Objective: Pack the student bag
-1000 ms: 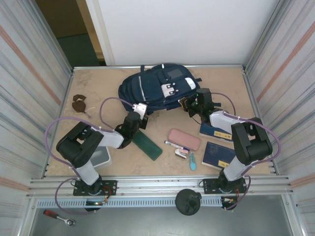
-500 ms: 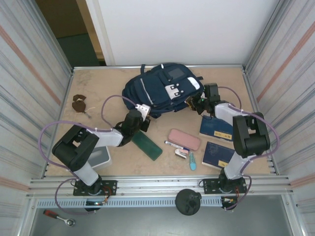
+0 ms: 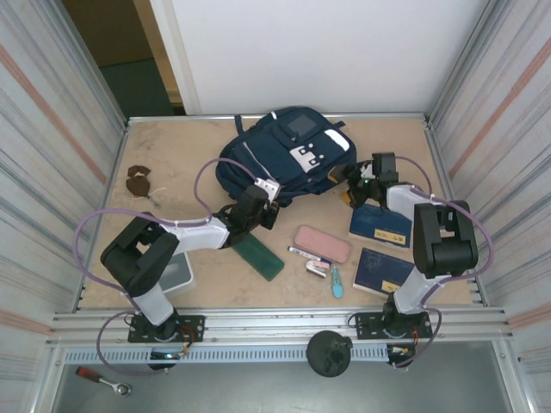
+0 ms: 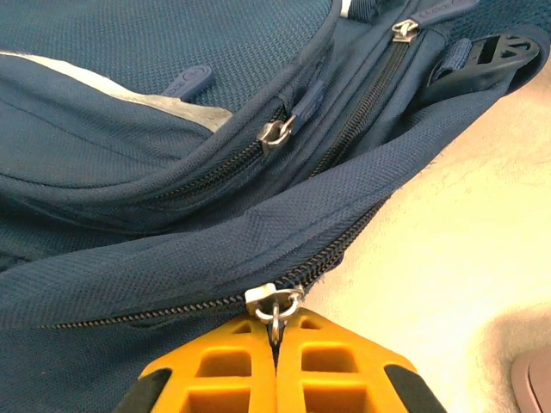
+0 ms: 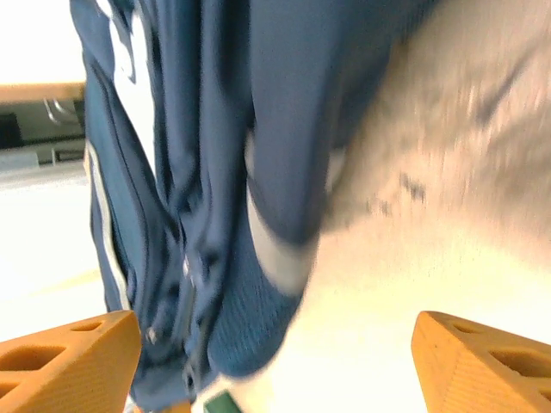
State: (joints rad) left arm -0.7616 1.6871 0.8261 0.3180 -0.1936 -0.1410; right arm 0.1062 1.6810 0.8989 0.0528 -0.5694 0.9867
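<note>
The student bag (image 3: 284,153), a navy backpack with a white patch, lies at the back middle of the table. My left gripper (image 3: 269,198) sits at its near edge. In the left wrist view the gripper (image 4: 277,334) is shut on the metal zipper pull (image 4: 276,311) of the bag's (image 4: 155,155) lower zipper, whose teeth run closed to the left. My right gripper (image 3: 351,183) stands open just right of the bag. In the blurred right wrist view its fingers (image 5: 73,361) are wide apart, with the bag's (image 5: 215,172) corner ahead of them and nothing between.
A pink pouch (image 3: 323,243), a green flat case (image 3: 256,255), pens, an eraser and a teal item (image 3: 336,281) lie in front. Two dark-blue booklets (image 3: 379,225) (image 3: 383,274) lie at the right. A white box (image 3: 182,275) sits by the left arm and a brown object (image 3: 138,181) at the far left.
The bag has slid and turned to the right. My left gripper moved right with it, still pinching the zipper pull. My right gripper opened, let go of the bag and drew back right.
</note>
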